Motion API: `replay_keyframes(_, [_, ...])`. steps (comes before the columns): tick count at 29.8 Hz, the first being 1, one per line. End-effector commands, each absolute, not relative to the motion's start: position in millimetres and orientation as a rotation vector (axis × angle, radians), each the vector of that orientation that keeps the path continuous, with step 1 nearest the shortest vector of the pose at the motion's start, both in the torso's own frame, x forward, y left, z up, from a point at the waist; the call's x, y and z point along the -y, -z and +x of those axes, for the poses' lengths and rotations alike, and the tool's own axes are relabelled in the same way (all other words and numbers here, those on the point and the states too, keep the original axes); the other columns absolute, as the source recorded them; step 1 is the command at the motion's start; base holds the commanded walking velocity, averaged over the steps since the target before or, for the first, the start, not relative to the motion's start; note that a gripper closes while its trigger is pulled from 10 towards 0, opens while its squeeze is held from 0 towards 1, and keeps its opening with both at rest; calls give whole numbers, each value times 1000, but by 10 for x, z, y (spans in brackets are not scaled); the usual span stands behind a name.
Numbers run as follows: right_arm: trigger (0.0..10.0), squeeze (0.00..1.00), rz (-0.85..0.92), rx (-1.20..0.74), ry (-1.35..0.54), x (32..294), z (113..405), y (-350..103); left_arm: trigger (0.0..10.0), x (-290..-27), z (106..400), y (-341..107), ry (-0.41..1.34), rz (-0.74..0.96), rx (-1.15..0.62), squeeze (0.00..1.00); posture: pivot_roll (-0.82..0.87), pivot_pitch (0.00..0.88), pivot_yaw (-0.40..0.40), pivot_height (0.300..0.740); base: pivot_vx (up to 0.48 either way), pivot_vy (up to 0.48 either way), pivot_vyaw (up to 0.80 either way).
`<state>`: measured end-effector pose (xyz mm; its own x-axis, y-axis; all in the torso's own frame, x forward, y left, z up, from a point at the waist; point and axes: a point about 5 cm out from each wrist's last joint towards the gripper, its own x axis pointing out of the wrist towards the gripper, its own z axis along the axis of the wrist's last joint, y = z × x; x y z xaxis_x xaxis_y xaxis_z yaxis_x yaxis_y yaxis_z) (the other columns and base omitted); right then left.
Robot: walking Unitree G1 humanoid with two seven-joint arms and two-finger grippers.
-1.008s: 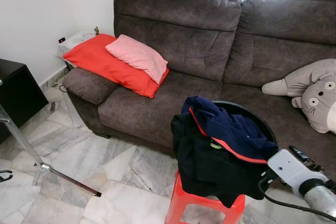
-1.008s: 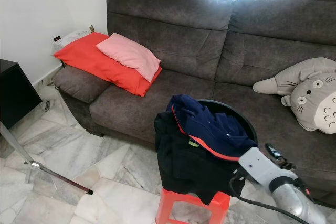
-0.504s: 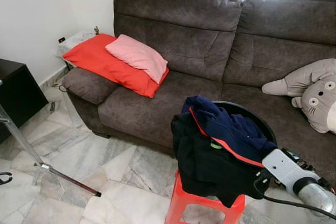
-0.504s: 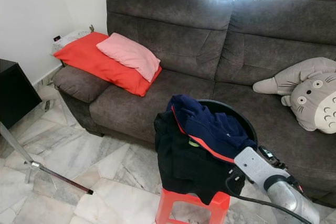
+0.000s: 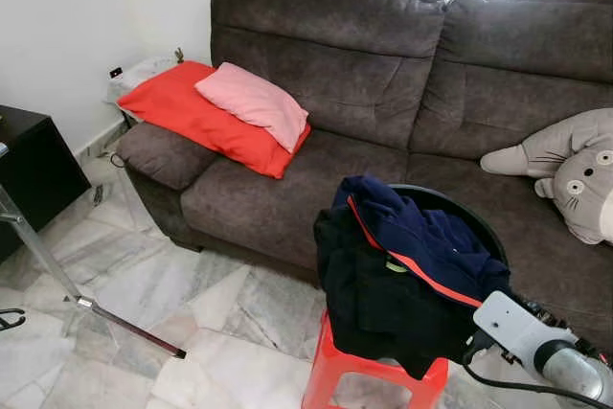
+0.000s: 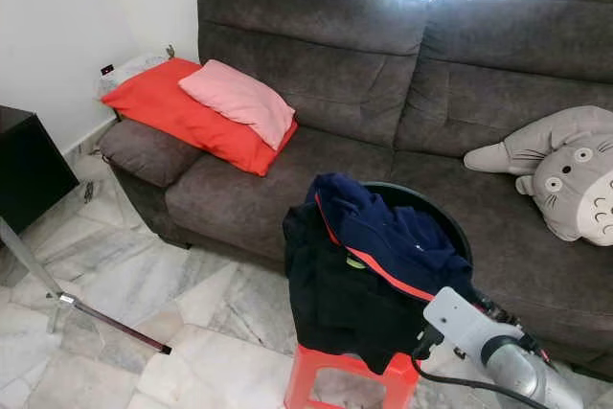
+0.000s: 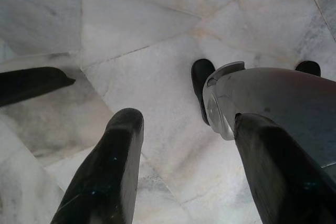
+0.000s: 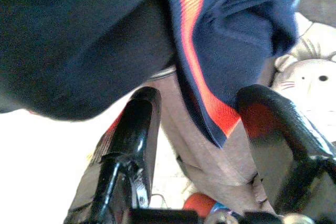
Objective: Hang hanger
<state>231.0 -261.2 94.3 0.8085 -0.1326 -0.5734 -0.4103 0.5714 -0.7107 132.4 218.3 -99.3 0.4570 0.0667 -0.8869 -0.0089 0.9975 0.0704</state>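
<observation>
A pile of dark clothes (image 5: 402, 265), navy with an orange stripe on top, spills from a black basket (image 5: 460, 206) standing on a red stool (image 5: 335, 366). My right arm's white wrist (image 5: 522, 328) sits low against the right side of the pile. In the right wrist view the right gripper (image 8: 199, 98) is open, and the navy garment's orange-striped hem (image 8: 210, 98) hangs just beyond and between its fingers. The left gripper (image 7: 186, 119) is open and points down at the marble floor (image 7: 147, 35), holding nothing.
A brown sofa (image 5: 335, 74) spans the back, with a red pillow (image 5: 192, 112), a pink pillow (image 5: 254, 102) and a grey plush toy (image 5: 575, 174) on it. At the left stand a black cabinet (image 5: 29, 170) and a slanted metal stand leg (image 5: 48, 261).
My right wrist has shifted slightly left toward the clothes pile and sunk a little lower. The camera view has barely shifted. The clothes have not moved.
</observation>
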Motion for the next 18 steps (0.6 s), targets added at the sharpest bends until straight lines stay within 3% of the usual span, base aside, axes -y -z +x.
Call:
replay_keyframes(1, [10000, 0, -983, -618, -178, 2608, 2316, -959, 10000, -2179, 1290, 1007, -46, 70, -1112, 0, -83, 25, 13, 740, 0, 0, 0])
replay_keyframes(6, [10000, 0, -1012, -431, -93, 2562, 2499, -1171, 10000, -2182, 1298, 1004, -50, 73, -1105, 0, -83, 20, 14, 740, 0, 0, 0])
replay_keyframes(18, [10000, 0, -992, -463, -127, 2534, 2490, -1118, 10000, -2186, 1299, 1003, -46, 70, -1107, 0, -83, 22, 15, 740, 0, 0, 0])
